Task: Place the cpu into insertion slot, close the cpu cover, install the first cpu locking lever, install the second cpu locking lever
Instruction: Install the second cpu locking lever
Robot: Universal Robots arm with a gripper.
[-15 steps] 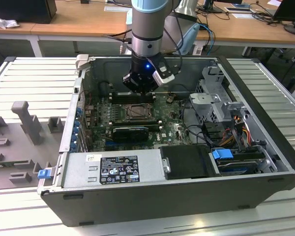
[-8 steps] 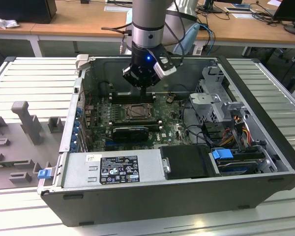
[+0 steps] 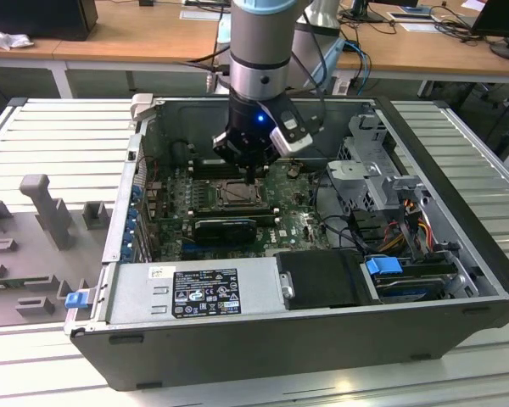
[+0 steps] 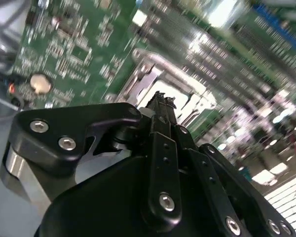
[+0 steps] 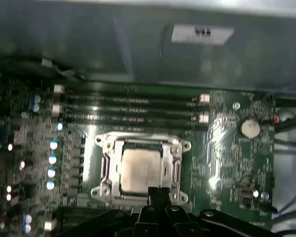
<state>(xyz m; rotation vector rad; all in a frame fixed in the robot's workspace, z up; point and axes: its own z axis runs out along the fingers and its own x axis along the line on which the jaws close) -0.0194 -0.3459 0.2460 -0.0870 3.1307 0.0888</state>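
An open computer case (image 3: 458, 322) lies on its side on a ribbed metal table (image 3: 59, 136), and the robot arm (image 3: 256, 51) reaches down into it from above. The green board (image 3: 293, 222) sits flat on the floor of the case. The end effector (image 3: 253, 175) hangs just over the insertion slot (image 3: 237, 195), close to the slot's near edge, the one farthest from the back wall of the case. In the second wrist view the two black fingers (image 4: 160, 116) are pressed together at their tips, with nothing between them. In the first wrist view the cpu (image 5: 140, 169) lies flat inside the insertion slot (image 5: 107, 170), its pale square face looking up. The cpu cover (image 5: 138, 143) is down over it, a shiny metal frame all around the chip, and the pale face shows through the square window. The tips of the end effector (image 5: 158, 193) are just beside one edge of that frame; I cannot tell if they touch it. Long black memory slots (image 5: 133, 106) run side by side on the board next to the slot, between it and the wall of the case. A round silver battery (image 5: 250, 128) sits on the board, off to one side of the slot.
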